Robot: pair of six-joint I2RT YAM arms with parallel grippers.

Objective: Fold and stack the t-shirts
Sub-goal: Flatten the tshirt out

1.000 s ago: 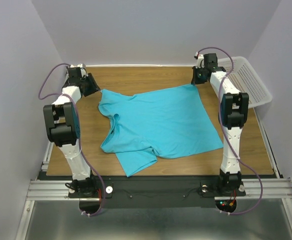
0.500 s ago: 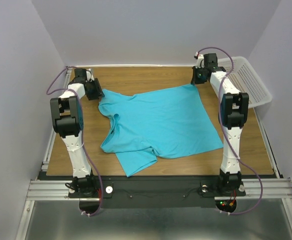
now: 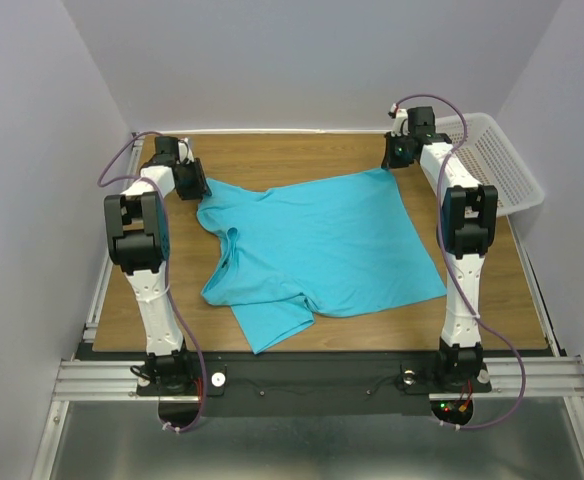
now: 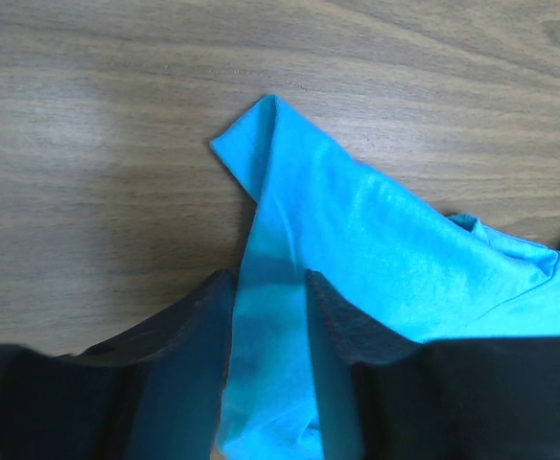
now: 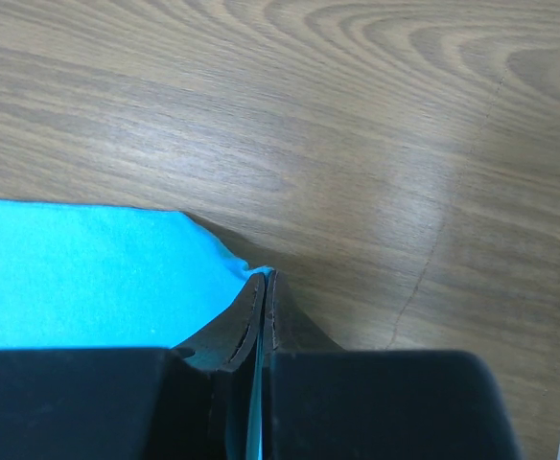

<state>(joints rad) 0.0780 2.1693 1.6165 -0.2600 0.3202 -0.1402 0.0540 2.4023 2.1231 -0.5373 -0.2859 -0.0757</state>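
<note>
A turquoise t-shirt (image 3: 322,245) lies spread and rumpled on the wooden table, its neck toward the left and one sleeve hanging toward the front edge. My left gripper (image 3: 194,186) is at the shirt's far left corner. In the left wrist view its jaws (image 4: 268,280) stand apart, with a raised fold of the t-shirt (image 4: 357,230) running between them. My right gripper (image 3: 393,161) is at the far right corner. In the right wrist view it (image 5: 264,278) is shut on the t-shirt's hem edge (image 5: 88,268).
A white perforated basket (image 3: 500,165) sits tilted at the back right, just beyond the right arm. Pale grey walls close in the table on three sides. Bare wood (image 3: 292,150) runs along the back behind the shirt.
The left arm has swung inward from the table's left edge, bringing its gripper onto the shirt's far left corner. The right arm and the shirt have stayed put.
</note>
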